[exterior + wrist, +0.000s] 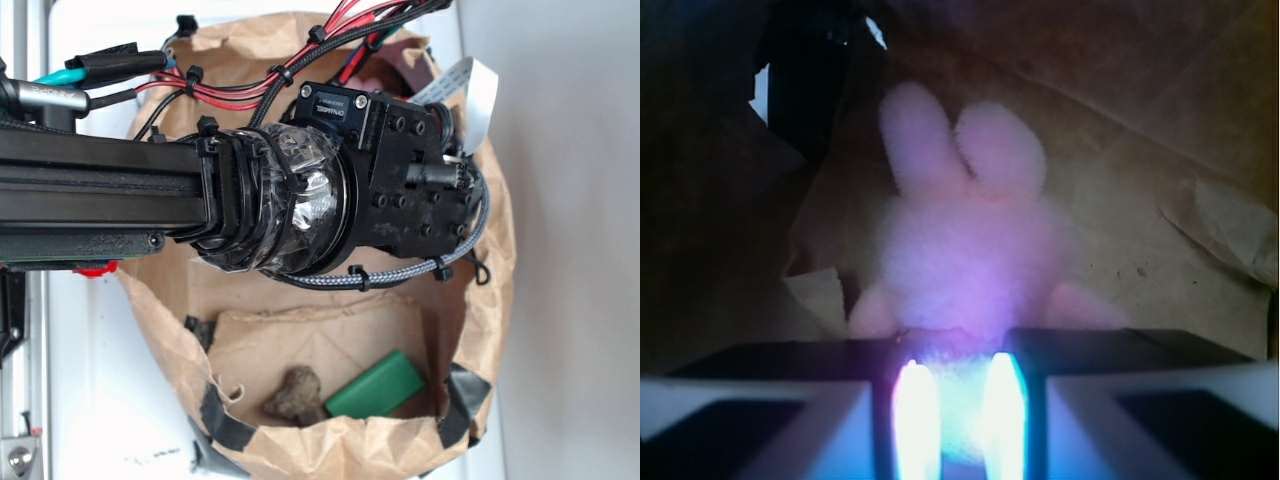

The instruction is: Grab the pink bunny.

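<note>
The exterior view is bright and evenly lit, with glare on the clear tape (300,205) around the arm. The wrist view is dim and soft; the pink bunny (965,250) looks blurred, with blue-white glare at the bottom edge.

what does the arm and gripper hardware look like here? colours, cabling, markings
Black arm of flat links, its wrist joint wrapped in clear shiny tape. The black boxy servo housing carries small white lettering and screw holes. Red and black wires are cable-tied along the top, with a grey braided cable and a white ribbon cable. In the wrist view, the gripper looks black and white, its fingers glowing pale.
</note>
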Robot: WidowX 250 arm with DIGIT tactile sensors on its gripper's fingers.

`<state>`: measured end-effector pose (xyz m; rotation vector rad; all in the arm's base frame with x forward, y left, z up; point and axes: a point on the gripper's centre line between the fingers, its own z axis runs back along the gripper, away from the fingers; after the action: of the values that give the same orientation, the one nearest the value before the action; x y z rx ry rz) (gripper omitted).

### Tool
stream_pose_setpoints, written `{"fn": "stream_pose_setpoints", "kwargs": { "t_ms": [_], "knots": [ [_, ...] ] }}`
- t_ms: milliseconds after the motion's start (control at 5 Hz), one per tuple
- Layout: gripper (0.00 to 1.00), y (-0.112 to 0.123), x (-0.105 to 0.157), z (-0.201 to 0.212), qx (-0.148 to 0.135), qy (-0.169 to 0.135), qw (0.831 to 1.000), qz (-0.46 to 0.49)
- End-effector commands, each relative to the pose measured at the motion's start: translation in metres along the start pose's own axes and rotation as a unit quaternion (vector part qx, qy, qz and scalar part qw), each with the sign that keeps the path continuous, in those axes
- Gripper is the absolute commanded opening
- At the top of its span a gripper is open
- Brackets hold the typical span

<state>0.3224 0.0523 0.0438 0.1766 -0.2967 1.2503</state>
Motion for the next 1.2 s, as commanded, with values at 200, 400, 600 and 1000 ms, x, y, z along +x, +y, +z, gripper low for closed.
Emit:
{"fn": "stream_pose_setpoints", "kwargs": {
  "t_ms": [200,400,600,1000],
  "knots": [
    [0.00,0.016,0.004,0.048,-0.049,0.013,0.996,-0.070],
    [0.00,0.023,-0.005,0.089,-0.070,0.036,0.985,-0.157],
    [0.00,0.031,-0.006,0.119,-0.097,0.057,0.974,-0.195],
    [0.00,0.028,0.003,0.146,-0.115,0.073,0.954,-0.266]
  ]
}}
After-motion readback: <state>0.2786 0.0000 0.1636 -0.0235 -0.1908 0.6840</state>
